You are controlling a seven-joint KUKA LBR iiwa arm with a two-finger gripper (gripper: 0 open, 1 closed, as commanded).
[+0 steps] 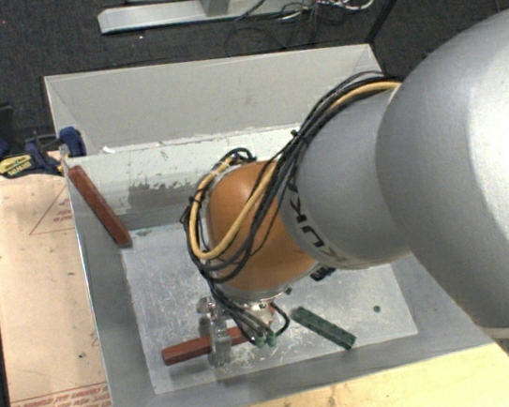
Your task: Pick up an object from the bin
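Reaching in from the right, the grey arm point(439, 170) hangs over the bin point(219, 89) with its orange cover point(250, 236) wrapped in yellow and black cables point(205, 243). Black letters point(312, 227) run sideways on the grey casing just beside the cover: "UK" can be read, and the rest of the word is hidden.

The gripper point(221, 338) is down at the bin's front, right on a flat reddish-brown bar point(184, 352) that lies lengthwise along the front wall. The bar's left end sticks out free. Whether the gripper is clamped on the bar or only stands over it, I cannot tell — the metal parts cover that spot.

A dark green bar point(325, 327) lies slanted on the floor just to the right, apart from the gripper. A second reddish-brown strip point(99, 207) leans along the left wall — well away.
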